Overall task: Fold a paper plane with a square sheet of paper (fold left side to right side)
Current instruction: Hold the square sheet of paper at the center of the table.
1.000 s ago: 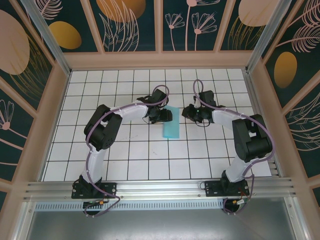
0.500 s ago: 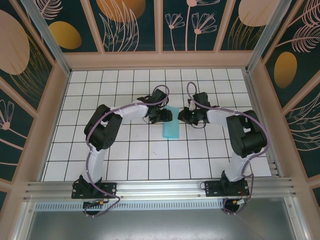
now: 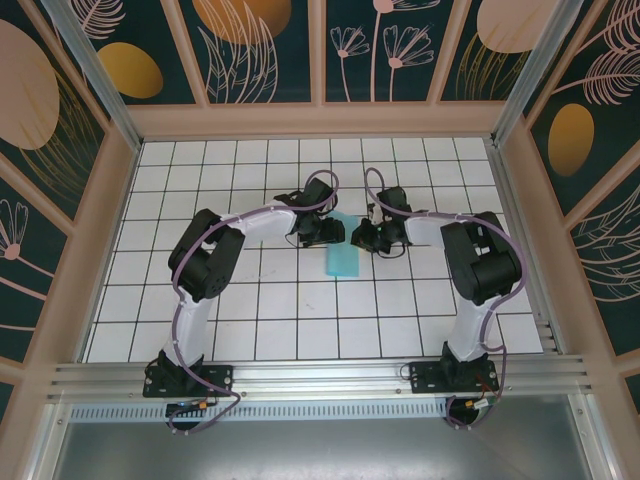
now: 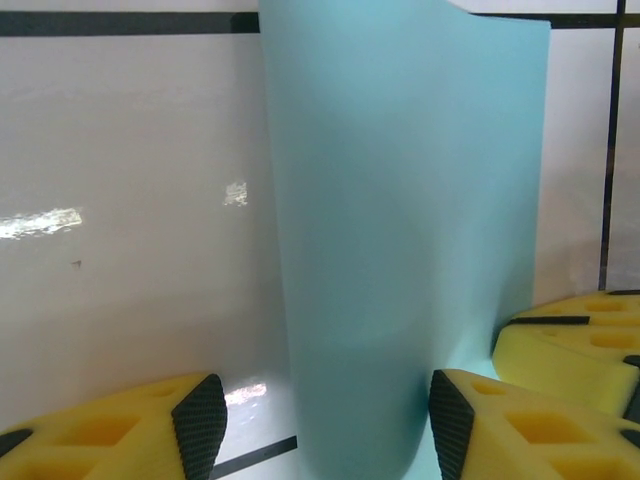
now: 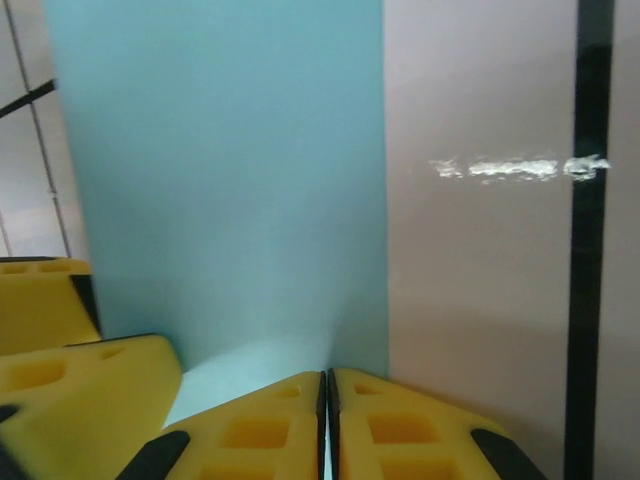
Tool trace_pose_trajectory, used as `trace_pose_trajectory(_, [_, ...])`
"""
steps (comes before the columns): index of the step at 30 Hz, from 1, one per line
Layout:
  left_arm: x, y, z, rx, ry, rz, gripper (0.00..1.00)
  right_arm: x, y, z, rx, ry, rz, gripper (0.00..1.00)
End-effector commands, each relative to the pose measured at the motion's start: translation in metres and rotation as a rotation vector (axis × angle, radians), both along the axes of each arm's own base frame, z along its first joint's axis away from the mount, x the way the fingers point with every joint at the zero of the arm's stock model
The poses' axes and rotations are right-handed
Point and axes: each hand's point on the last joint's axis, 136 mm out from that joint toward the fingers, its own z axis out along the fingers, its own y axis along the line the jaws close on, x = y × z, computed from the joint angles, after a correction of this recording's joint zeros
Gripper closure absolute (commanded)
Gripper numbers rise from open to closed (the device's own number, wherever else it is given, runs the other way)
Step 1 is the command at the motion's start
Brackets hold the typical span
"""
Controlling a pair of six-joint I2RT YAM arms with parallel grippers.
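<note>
Overhead, one sheet of paper [image 3: 343,256] lies on the white tiled table [image 3: 222,323], just toward 12 o'clock of the table's middle. It is doubled into a narrow turquoise strip. Its long axis runs from 12 to 6 o'clock, with the far end leaning slightly toward 1. Both short ends are square, so the strip points neither way.

Bare tiles stretch out from the strip toward 6, 9, 12 and 3 o'clock. The four walls [image 3: 100,250] stand well apart from it, and the two arm bases sit at the 6 o'clock edge.

Two grippers meet at the strip's far half. The left gripper [image 3: 336,232] comes in from 9 o'clock and the right gripper [image 3: 357,238] from 3 o'clock, close to each other across the paper.

From the left wrist, the left gripper [image 4: 320,430] stands at a middling width, astride the sheet [image 4: 400,250]. One black-tipped yellow finger is at the paper's edge and the other is apart from it on the bare tile. The sheet's left layer bows upward.

From the right wrist, the right gripper [image 5: 325,420] has its two fingers pressed together, with a hairline seam between them. It sits over the near part of the sheet [image 5: 220,180], near its straight right-hand edge. Whether a layer is caught in that seam I cannot tell.
</note>
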Motion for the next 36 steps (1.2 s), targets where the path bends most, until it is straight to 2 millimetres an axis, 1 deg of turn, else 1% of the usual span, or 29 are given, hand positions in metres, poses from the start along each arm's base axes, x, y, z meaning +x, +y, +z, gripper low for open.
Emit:
trace_pose_trajectory(1, [-0.012,-0.009,-0.027,0.030,0.001,-0.059,0.37,-0.010,-0.010,-0.022,-0.096,0.055,0.015,0.87])
trace_pose_trajectory(4, [-0.003,-0.001,-0.003,0.004,-0.039,-0.033,0.35,-0.015,-0.015,-0.031,-0.125,0.074,0.015,0.87])
trace_pose_trajectory(7, [0.009,0.012,0.027,-0.074,-0.082,0.023,0.35,-0.019,-0.017,-0.039,-0.135,0.091,0.019,0.87])
trace_pose_trajectory(9, [0.013,0.015,0.048,-0.129,-0.114,0.039,0.34,-0.019,-0.016,-0.041,-0.131,0.097,0.021,0.87])
trace_pose_trajectory(11, [0.013,0.008,0.067,-0.189,-0.138,0.018,0.35,-0.020,-0.015,-0.043,-0.130,0.102,0.023,0.87])
trace_pose_trajectory(12, [0.012,0.003,0.073,-0.226,-0.139,0.004,0.37,-0.020,-0.015,-0.043,-0.129,0.102,0.022,0.88])
trace_pose_trajectory(13, [0.009,-0.002,0.079,-0.272,-0.135,-0.005,0.40,-0.020,-0.015,-0.044,-0.128,0.103,0.023,0.87])
trace_pose_trajectory(15, [0.004,-0.012,0.082,-0.342,-0.126,-0.026,0.46,-0.020,-0.015,-0.044,-0.128,0.106,0.022,0.87])
trace_pose_trajectory(17, [0.000,-0.020,0.077,-0.359,-0.109,-0.046,0.52,-0.021,-0.015,-0.044,-0.126,0.105,0.024,0.87])
trace_pose_trajectory(20, [-0.007,-0.033,0.066,-0.371,-0.071,-0.079,0.58,-0.020,-0.014,-0.043,-0.122,0.103,0.025,0.87])
trace_pose_trajectory(23, [-0.010,-0.041,0.057,-0.380,-0.045,-0.089,0.62,-0.019,-0.014,-0.042,-0.122,0.101,0.023,0.87])
trace_pose_trajectory(25, [-0.010,-0.039,0.047,-0.354,-0.034,-0.078,0.63,-0.019,-0.014,-0.042,-0.123,0.102,0.023,0.87])
trace_pose_trajectory(30, [-0.011,-0.026,0.017,-0.258,-0.001,-0.049,0.65,-0.019,-0.015,-0.042,-0.125,0.101,0.024,0.87])
trace_pose_trajectory(36, [-0.014,-0.013,-0.003,-0.186,0.011,-0.026,0.68,-0.020,-0.016,-0.043,-0.135,0.101,0.027,0.87])
